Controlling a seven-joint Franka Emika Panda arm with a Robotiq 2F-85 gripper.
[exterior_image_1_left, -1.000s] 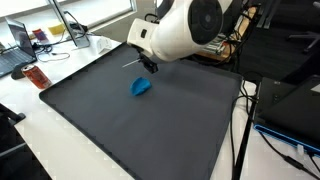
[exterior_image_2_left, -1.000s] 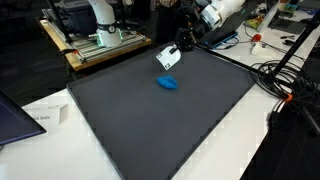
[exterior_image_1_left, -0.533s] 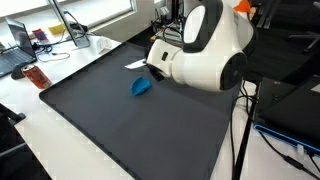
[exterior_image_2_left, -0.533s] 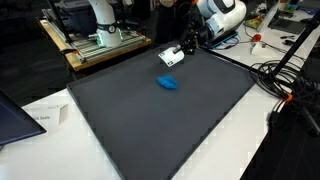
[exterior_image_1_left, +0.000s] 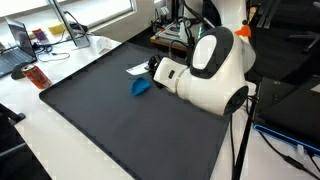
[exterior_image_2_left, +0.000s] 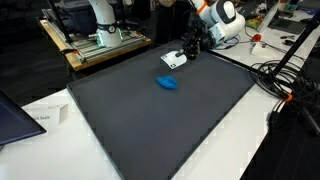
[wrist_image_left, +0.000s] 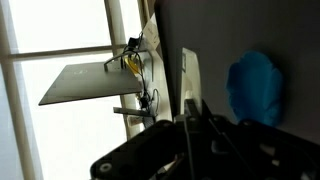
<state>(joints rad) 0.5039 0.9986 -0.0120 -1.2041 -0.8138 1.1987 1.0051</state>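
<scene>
A crumpled blue object lies on the dark mat; it also shows in the other exterior view and in the wrist view. A small white card is held in my fingertips above the mat near the mat's far edge, also seen in an exterior view and edge-on in the wrist view. My gripper is low over the mat beside the card, with its dark fingers together and their tips right at the card. It pinches the card.
The dark mat covers most of the table. A laptop and a red can stand beside one mat edge. Equipment on a wooden bench and loose cables ring the mat.
The arm has swung down and across the mat's far edge, its big wrist body now low over the mat. The blue object has not moved. The white card is more exposed.
</scene>
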